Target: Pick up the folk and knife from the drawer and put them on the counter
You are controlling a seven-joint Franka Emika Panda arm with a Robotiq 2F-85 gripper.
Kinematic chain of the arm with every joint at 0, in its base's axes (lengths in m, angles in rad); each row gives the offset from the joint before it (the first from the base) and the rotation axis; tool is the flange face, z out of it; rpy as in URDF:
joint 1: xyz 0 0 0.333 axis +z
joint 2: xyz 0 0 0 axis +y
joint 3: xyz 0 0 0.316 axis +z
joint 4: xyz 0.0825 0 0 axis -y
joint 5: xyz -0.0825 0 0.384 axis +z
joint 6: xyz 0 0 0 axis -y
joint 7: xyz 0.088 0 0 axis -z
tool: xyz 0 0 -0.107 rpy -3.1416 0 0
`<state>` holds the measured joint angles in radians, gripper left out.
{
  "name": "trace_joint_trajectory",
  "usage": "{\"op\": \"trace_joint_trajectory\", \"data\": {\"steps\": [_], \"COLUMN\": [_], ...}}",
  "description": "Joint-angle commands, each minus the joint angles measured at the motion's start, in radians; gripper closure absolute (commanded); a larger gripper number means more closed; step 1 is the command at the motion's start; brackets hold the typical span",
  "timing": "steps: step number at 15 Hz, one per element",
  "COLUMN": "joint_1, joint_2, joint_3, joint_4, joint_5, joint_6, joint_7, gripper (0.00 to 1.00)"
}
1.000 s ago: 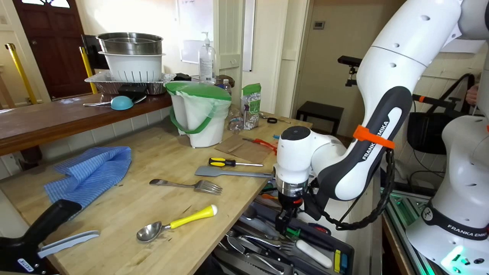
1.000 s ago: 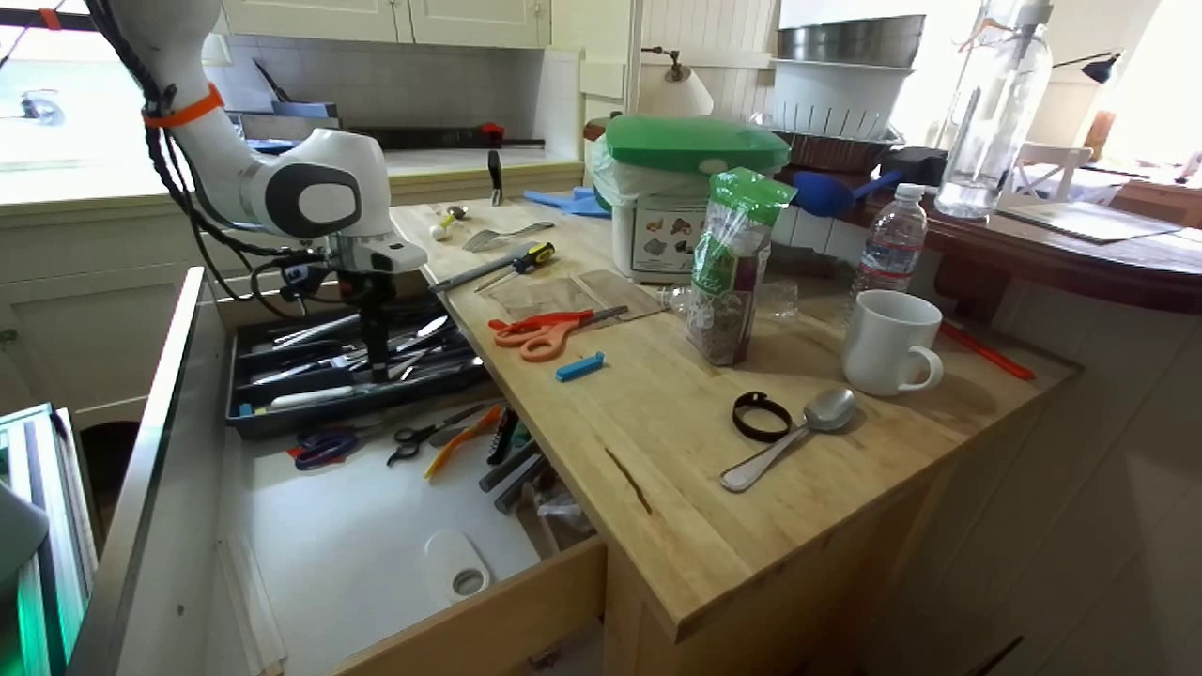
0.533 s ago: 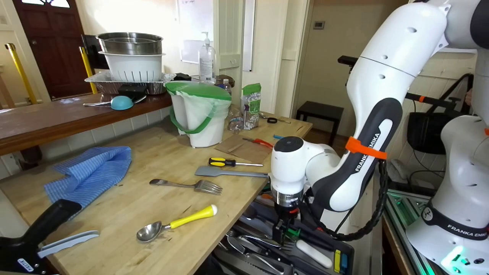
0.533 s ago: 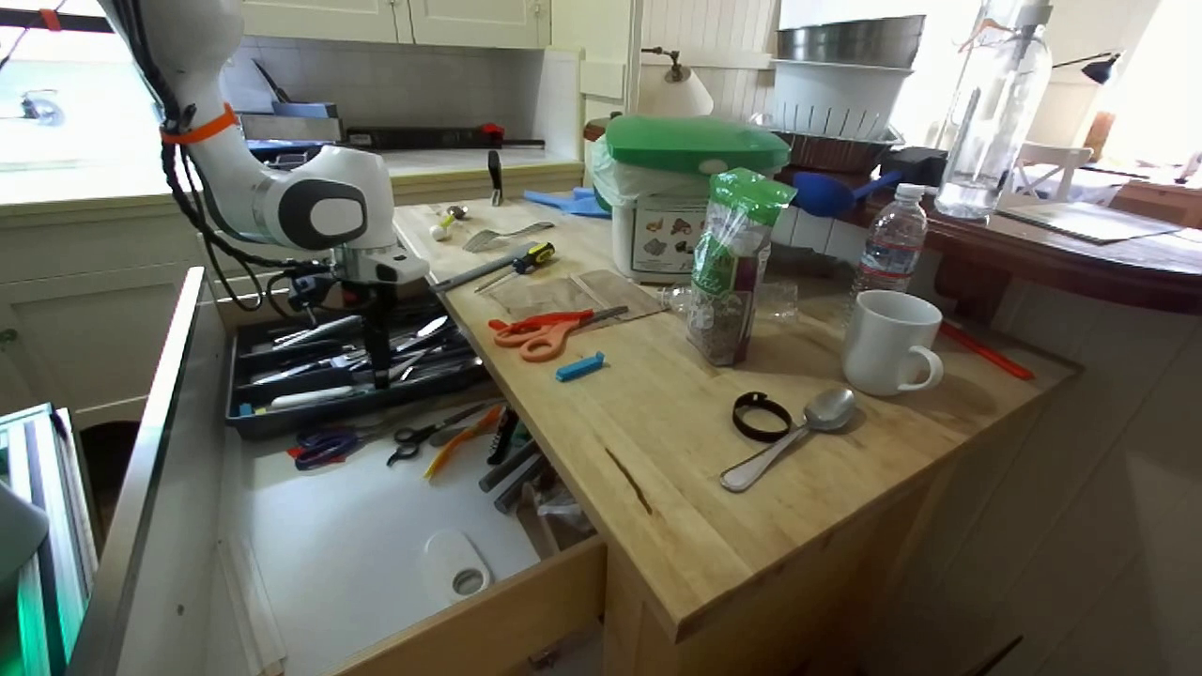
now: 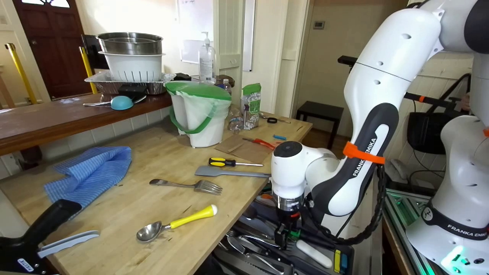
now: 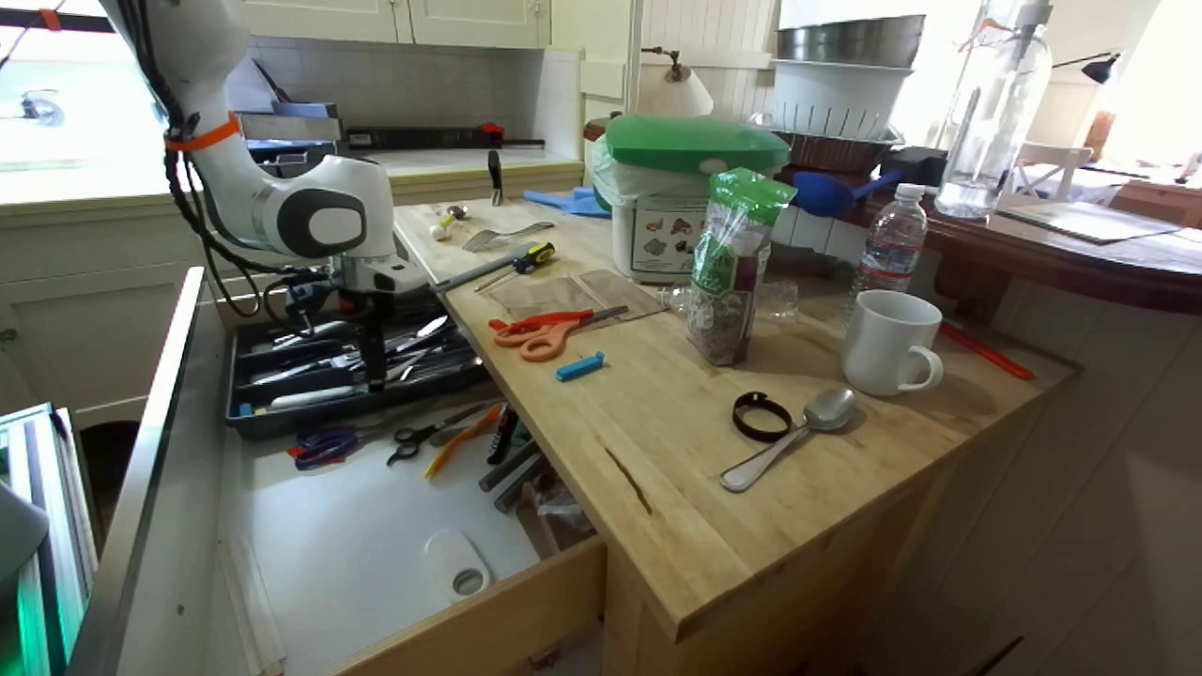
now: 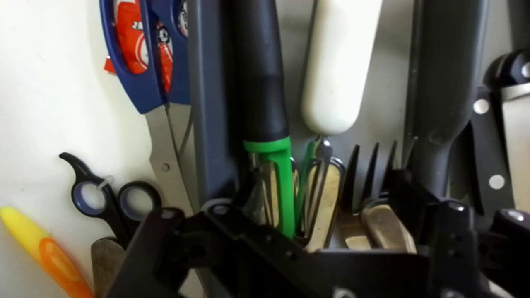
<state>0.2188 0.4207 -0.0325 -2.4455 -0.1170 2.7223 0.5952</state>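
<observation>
My gripper (image 7: 325, 182) is open, its fingers down among the utensils in the dark tray (image 6: 357, 413) of the drawer (image 6: 329, 545); it also shows in an exterior view (image 5: 282, 240). Between the fingers in the wrist view lie a fork's tines and neck (image 7: 351, 219), a silver handle end (image 7: 389, 227) beside it, another silver handle (image 7: 329, 198), and a green-and-black tool (image 7: 283, 182). Nothing is clearly held. Another silver fork (image 5: 204, 186) lies on the wooden counter (image 5: 126, 206). Black riveted handles (image 7: 492, 165) lie right of the jaws; I cannot tell which thing is the knife.
On the counter are a yellow-handled spoon (image 5: 193, 217), a grey spatula (image 5: 233, 172), a screwdriver (image 5: 223, 162), a blue cloth (image 5: 91, 168) and a white bin (image 5: 206, 130). The counter edge stands left of the gripper. A white handle (image 7: 341, 70) lies in the tray. Scissors (image 7: 153, 82) lie outside it.
The arm and gripper have moved down into the utensil tray, first with a small shift left in an exterior view, then almost still. The objects on the counter have not moved.
</observation>
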Motion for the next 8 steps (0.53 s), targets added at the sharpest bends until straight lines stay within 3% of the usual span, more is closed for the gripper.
{"op": "trace_joint_trajectory", "data": {"steps": [1, 8], "joint_1": [-0.004, 0.019], "joint_2": [0.052, -0.003], "joint_3": [0.006, -0.024], "joint_4": [0.021, 0.022], "joint_5": [0.068, 0.09], "joint_6": [0.008, -0.036], "joint_7": [-0.04, -0.009], "gripper": [0.48, 1.0]}}
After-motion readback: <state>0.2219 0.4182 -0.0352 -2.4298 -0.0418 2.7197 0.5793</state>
